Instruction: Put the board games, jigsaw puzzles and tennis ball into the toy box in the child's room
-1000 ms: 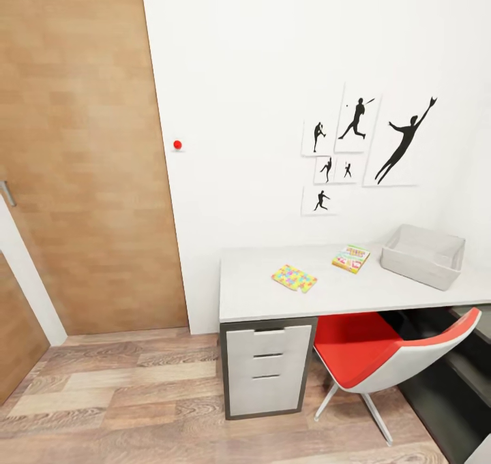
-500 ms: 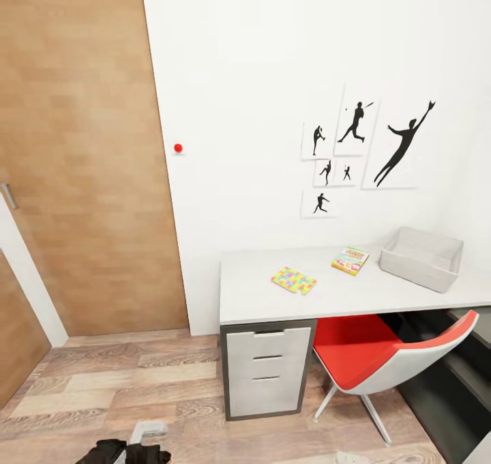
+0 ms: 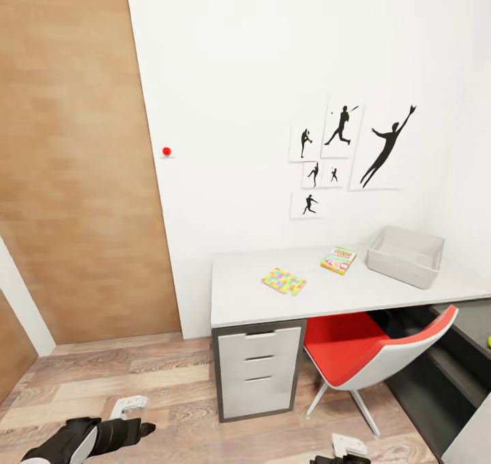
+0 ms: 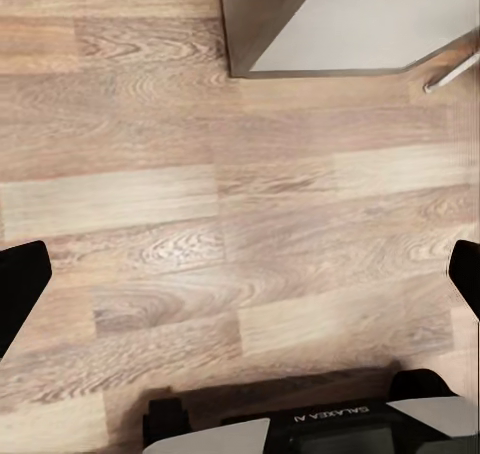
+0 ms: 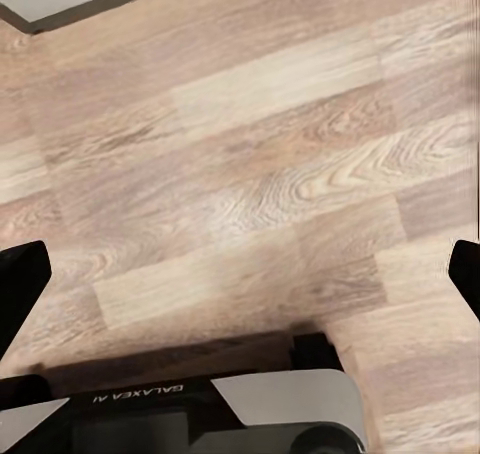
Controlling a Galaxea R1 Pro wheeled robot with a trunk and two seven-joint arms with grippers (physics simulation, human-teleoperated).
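White table (image 3: 354,294) with bright multicoloured jigsaw slab (image 3: 284,281), grey sloped toy box (image 3: 405,255) (both tools spread, empty).

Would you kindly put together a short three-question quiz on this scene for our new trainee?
1. True or false: the toy box stands on the table.
2. Which lies nearer the toy box: (a) the puzzle or (b) the board game?
3. Fill in: the chair tucked under the table has a ____ seat.

Key:
1. True; it stands at the table's far right end.
2. (b); the board game lies between the puzzle and the toy box.
3. Red.
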